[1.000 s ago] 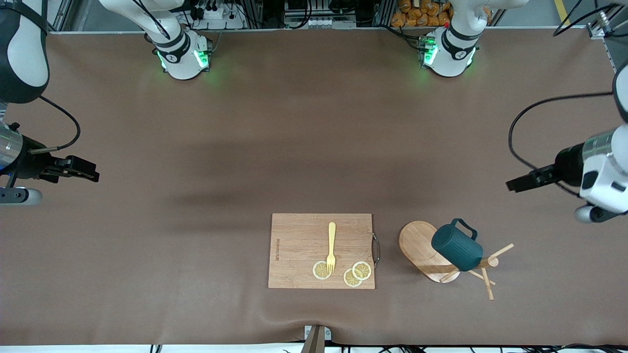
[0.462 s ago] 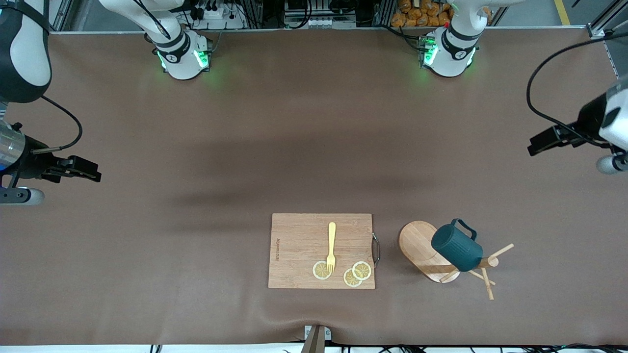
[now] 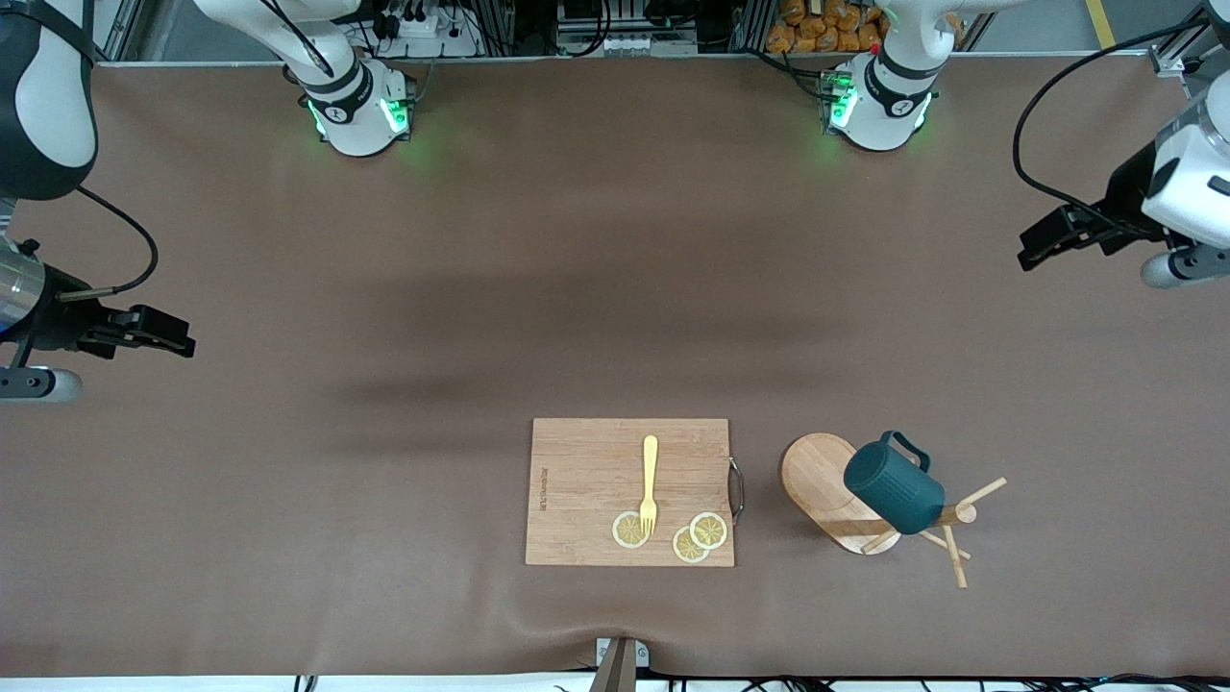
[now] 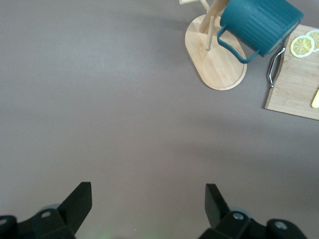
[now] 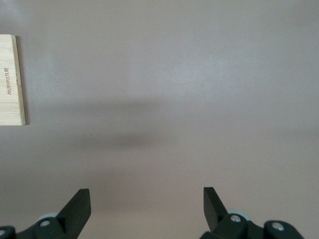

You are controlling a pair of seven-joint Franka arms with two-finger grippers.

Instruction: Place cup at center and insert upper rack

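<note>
The dark teal cup [image 3: 894,490] hangs on the light wooden upper rack [image 3: 824,481], over its oval base, beside the thin pegs [image 3: 953,556]. Both stand toward the left arm's end of the table, near the front camera. In the left wrist view the cup [image 4: 261,25] and the rack's base [image 4: 219,64] show far off. My left gripper [image 3: 1033,245] is open and empty, in the air over bare table at the left arm's end, well apart from the cup; its own view shows it too [image 4: 148,201]. My right gripper [image 3: 183,341] is open and empty and waits at the right arm's end, as its wrist view shows [image 5: 147,204].
A rectangular wooden cutting board [image 3: 586,500] lies beside the rack, toward the table's middle, with a yellow fork [image 3: 650,485] and three lemon slices [image 3: 709,530] on it. Its edge shows in the right wrist view [image 5: 11,79]. The brown table mat [image 3: 577,288] stretches toward the arm bases.
My left gripper has risen and drawn away from the cup, toward the robots' side of the table. The right arm, cup and rack have stayed put.
</note>
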